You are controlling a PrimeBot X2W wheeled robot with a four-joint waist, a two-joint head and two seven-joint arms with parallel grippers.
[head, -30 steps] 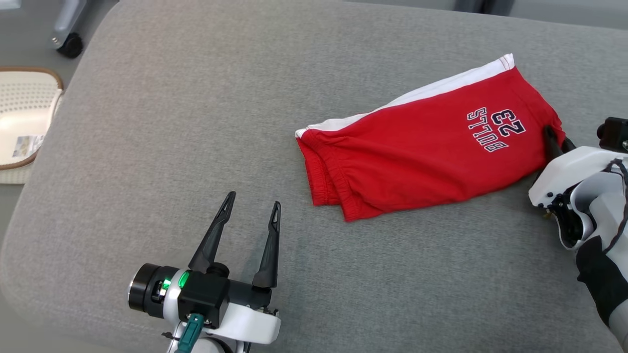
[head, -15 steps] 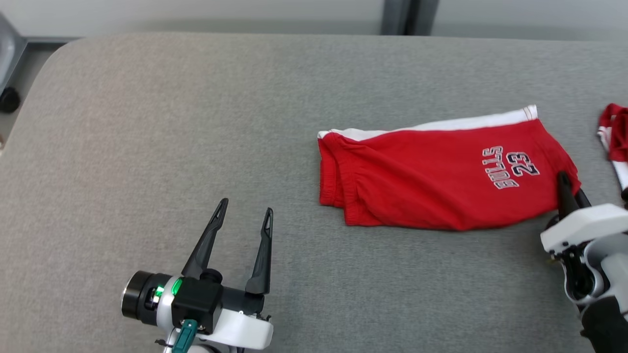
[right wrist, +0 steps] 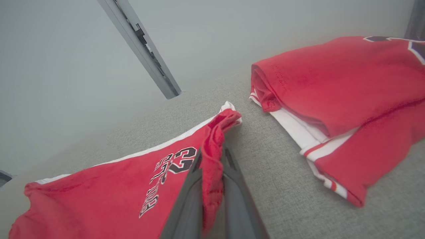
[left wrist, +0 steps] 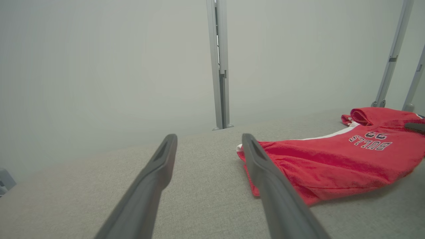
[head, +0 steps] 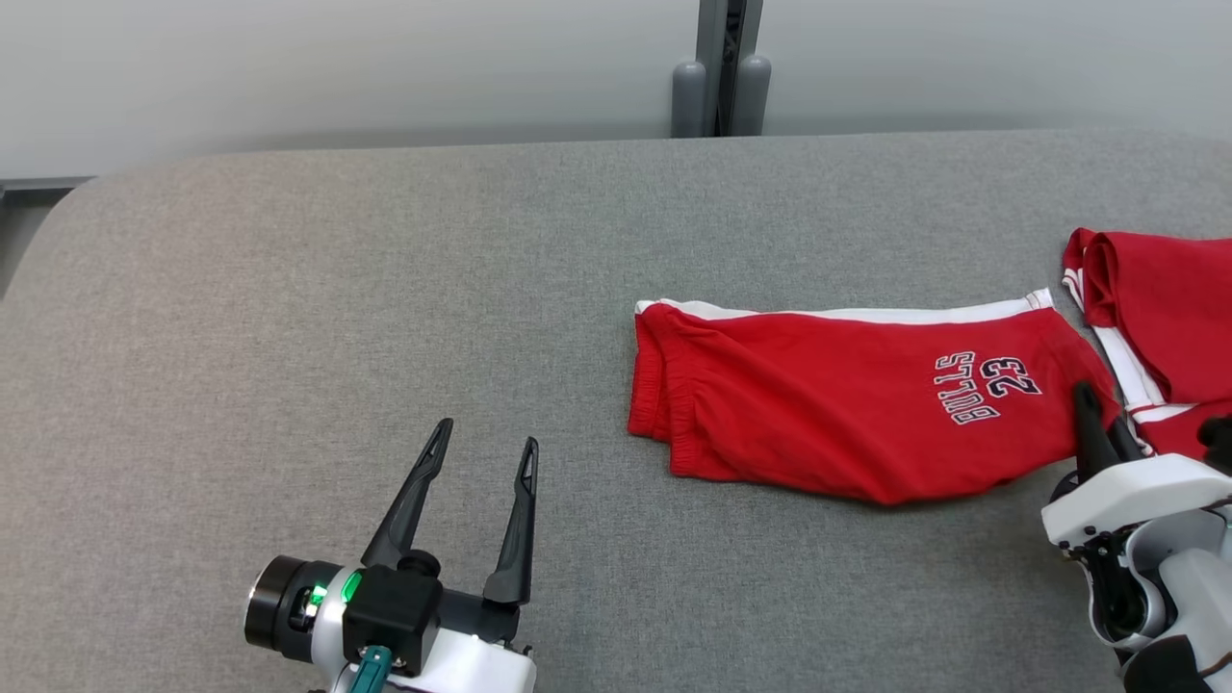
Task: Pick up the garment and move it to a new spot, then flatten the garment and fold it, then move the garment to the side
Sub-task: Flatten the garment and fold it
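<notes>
The garment (head: 828, 414) is a pair of red shorts with a white side stripe and "BULLS 23" print. It lies folded flat on the grey padded surface (head: 385, 289), right of centre. My right gripper (head: 1097, 423) is shut on its right-hand edge, and the right wrist view shows red cloth bunched between the fingers of that gripper (right wrist: 212, 156). My left gripper (head: 487, 433) stands open and holds nothing at the lower left, well left of the garment. The left wrist view has the garment (left wrist: 332, 162) just right of the left gripper (left wrist: 209, 137).
A second folded red garment with white trim (head: 1169, 318) lies at the right edge, close beside the held shorts, large in the right wrist view (right wrist: 348, 83). A pale wall with a grey post (head: 717, 67) stands behind the surface. Bare grey padding spreads to the left.
The head view has swung toward the wall, bringing the second red garment into sight. My right gripper keeps its hold on the shorts' edge. The left gripper stays open.
</notes>
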